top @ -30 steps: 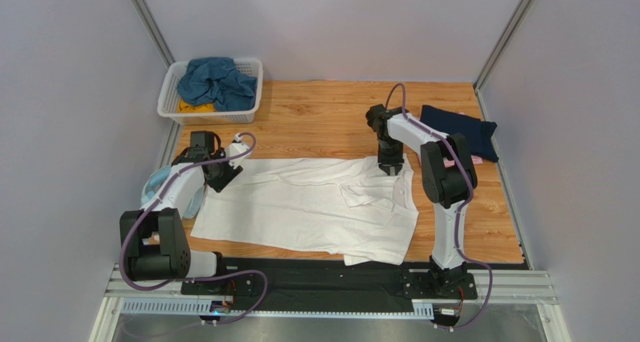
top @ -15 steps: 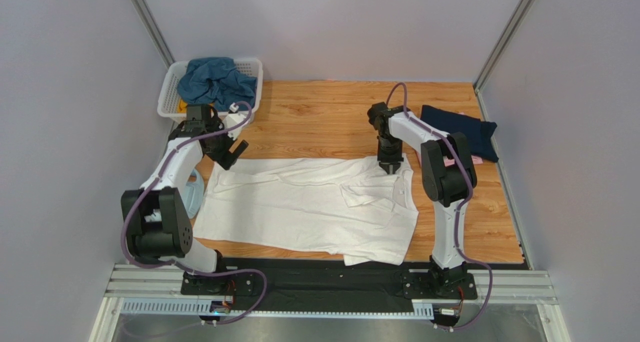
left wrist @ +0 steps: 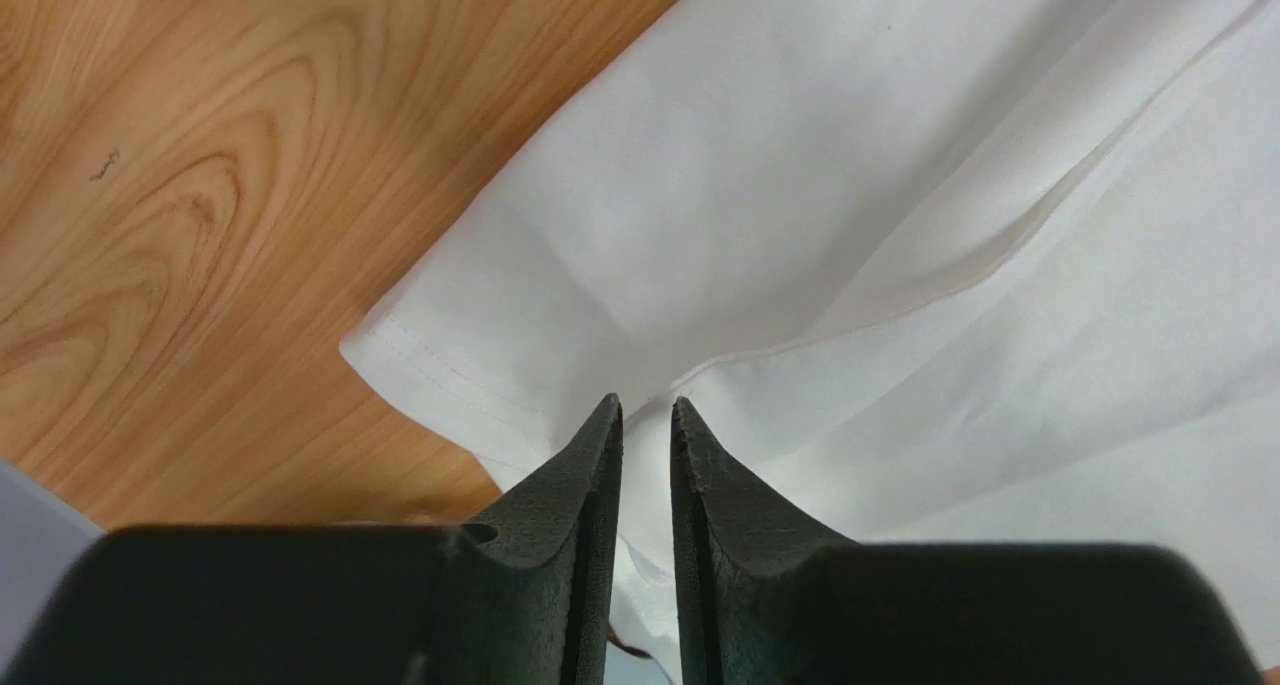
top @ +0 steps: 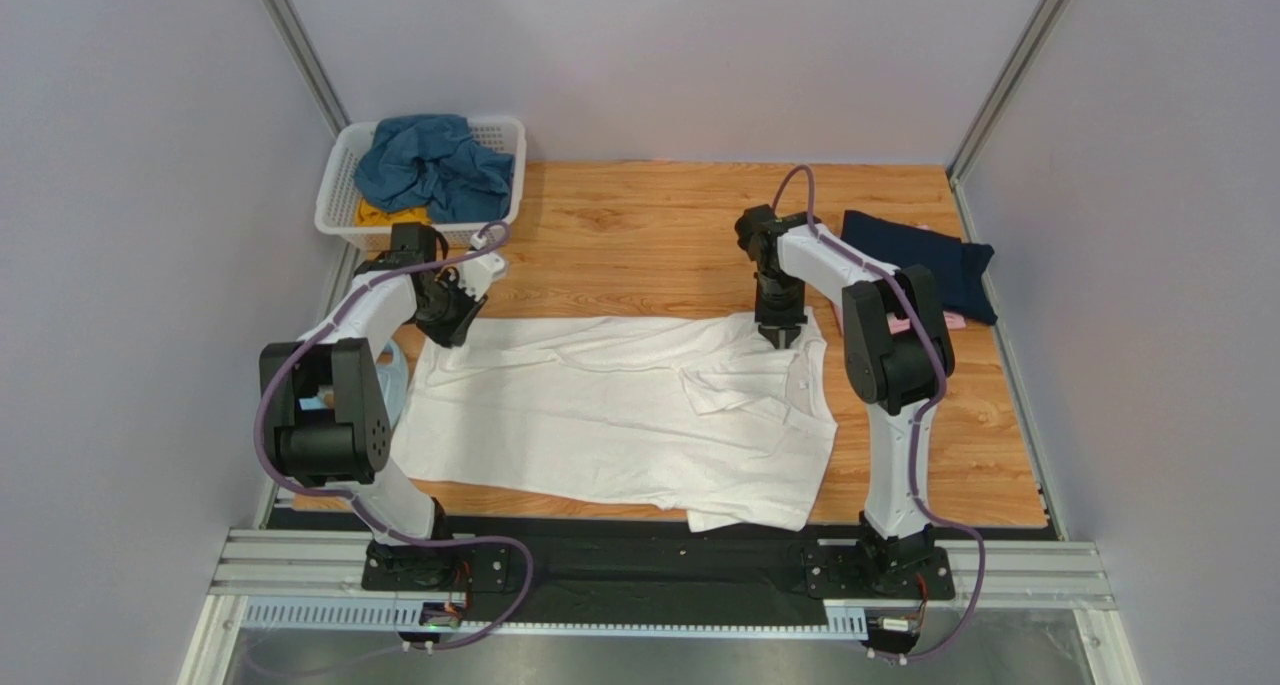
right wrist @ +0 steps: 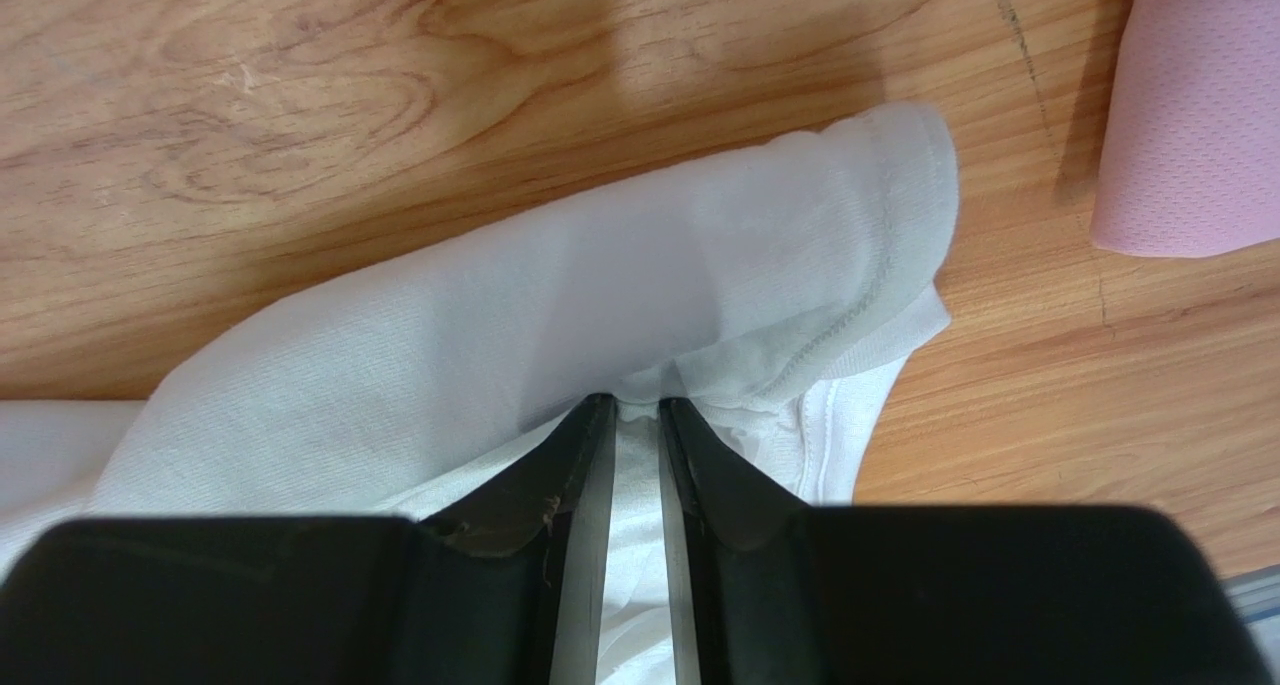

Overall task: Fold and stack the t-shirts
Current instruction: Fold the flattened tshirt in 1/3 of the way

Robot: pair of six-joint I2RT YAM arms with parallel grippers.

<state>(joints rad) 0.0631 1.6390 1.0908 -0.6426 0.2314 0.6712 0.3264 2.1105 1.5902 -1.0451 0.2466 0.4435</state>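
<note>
A large white t-shirt (top: 631, 408) lies spread across the wooden table, partly folded on its right side. My left gripper (top: 448, 322) sits at the shirt's far left corner. In the left wrist view its jaws (left wrist: 646, 408) stand narrow with the white cloth (left wrist: 842, 190) just beyond their tips. My right gripper (top: 780, 334) is at the far right edge by the collar. There its jaws (right wrist: 637, 403) are slightly open around a bunched layer of the white shirt (right wrist: 601, 295).
A white basket (top: 421, 235) at the far left holds a teal-blue shirt (top: 433, 163) and a yellow one (top: 388, 213). A folded navy shirt (top: 920, 262) lies at the far right, with a pink shirt (right wrist: 1195, 115) beside it. Light-blue headphones (top: 391, 367) lie by the table's left edge.
My left arm shifted slightly near the shirt's far left corner. Its jaws went from about half open to nearly shut above the cloth. The right arm stayed put.
</note>
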